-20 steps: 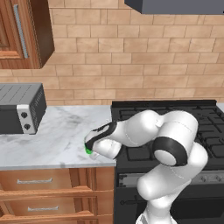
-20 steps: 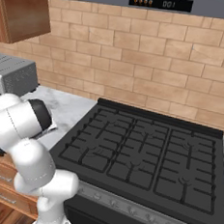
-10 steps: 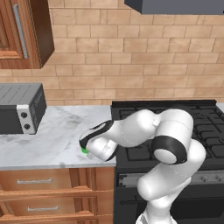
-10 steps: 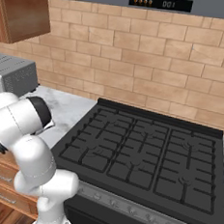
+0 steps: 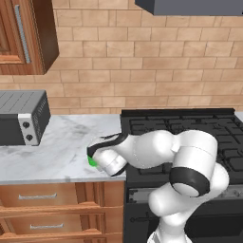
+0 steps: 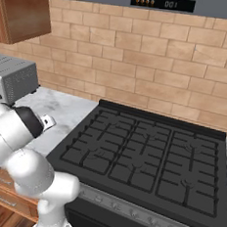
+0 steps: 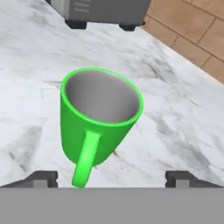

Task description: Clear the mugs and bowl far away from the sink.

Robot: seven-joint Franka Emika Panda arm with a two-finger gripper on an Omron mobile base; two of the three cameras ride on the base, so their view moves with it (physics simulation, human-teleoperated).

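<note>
A bright green mug [image 7: 99, 117] stands upright on the white marble counter [image 7: 175, 109], its handle turned toward the hand. My gripper [image 7: 113, 179] is open, one dark fingertip [image 7: 41, 178] far out on each side of the handle and neither touching the mug. From the left base view, only a sliver of the mug [image 5: 91, 161] peeks out beside the gripper [image 5: 96, 157], near the counter's front edge just left of the stove. The bowl and the sink are out of view.
A grey toaster oven [image 5: 21, 118] sits at the counter's left end [image 6: 12, 83]. The black gas stove [image 5: 190, 128] lies directly right of the mug. A brick wall runs behind, a wooden cabinet [image 5: 23, 33] hangs upper left, and drawers [image 5: 42, 197] sit below the counter.
The jaws have spread from shut to wide open, letting go of the green mug, which now stands on the counter. The hand drifted slightly left.
</note>
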